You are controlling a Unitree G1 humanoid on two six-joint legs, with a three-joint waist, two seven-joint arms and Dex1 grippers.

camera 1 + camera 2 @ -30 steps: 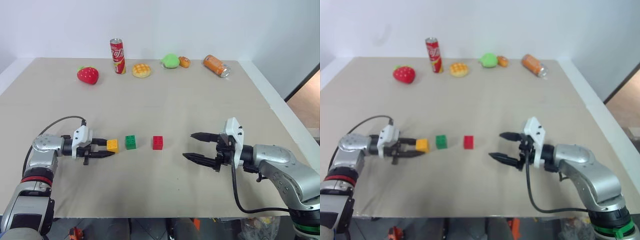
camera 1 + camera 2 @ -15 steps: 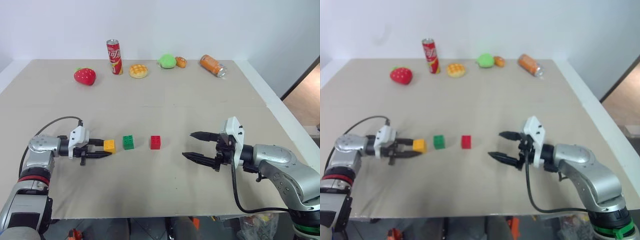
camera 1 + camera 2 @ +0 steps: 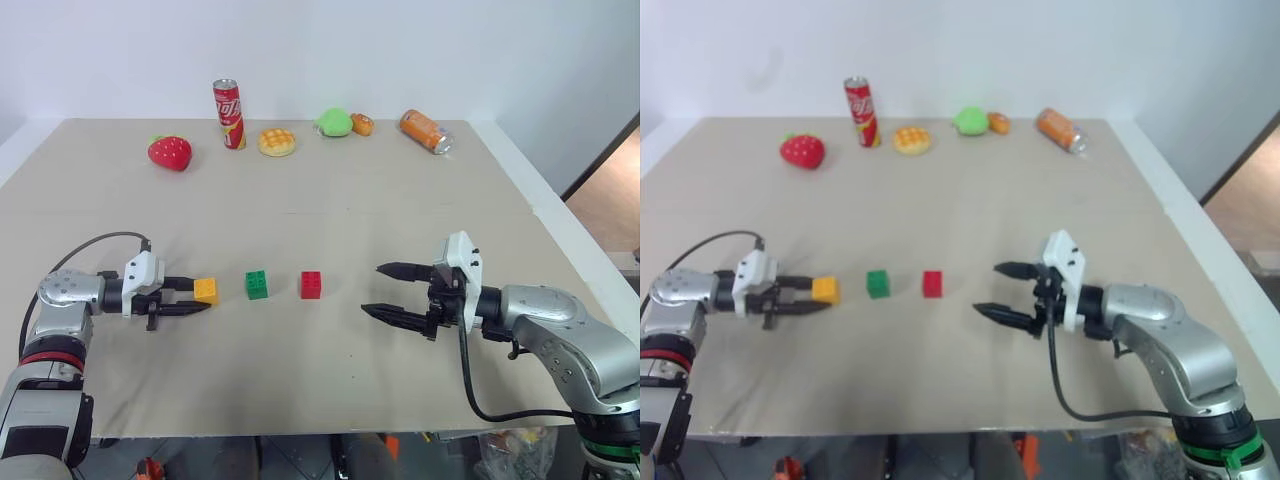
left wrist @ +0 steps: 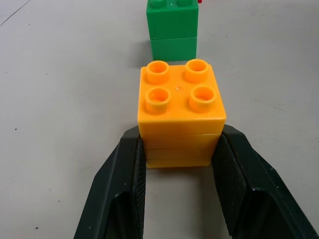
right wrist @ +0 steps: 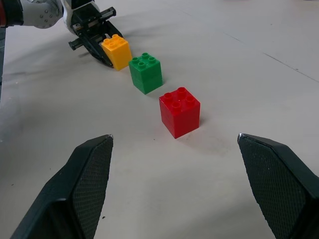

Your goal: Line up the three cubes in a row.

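Note:
The three cubes lie in a line across the table's middle. The orange-yellow cube (image 3: 206,290) is at the left end and my left gripper (image 3: 203,296) is shut on it, black fingers (image 4: 122,199) pressed on its two sides, with the cube resting on the table. The green cube (image 3: 257,285) stands a short gap to its right, and the red cube (image 3: 311,285) a similar gap further on. My right gripper (image 3: 373,288) hovers open to the right of the red cube, apart from it and pointing at the row.
Along the far edge of the table (image 3: 300,390) are a red strawberry toy (image 3: 170,152), an upright red soda can (image 3: 228,113), a yellow bun toy (image 3: 278,141), a green toy (image 3: 336,122), a small orange toy (image 3: 362,124) and an orange can lying on its side (image 3: 424,131).
My left gripper has slid to the left with the orange-yellow cube, widening the gap to the green cube. The right gripper has stayed put; the camera shifted slightly at first.

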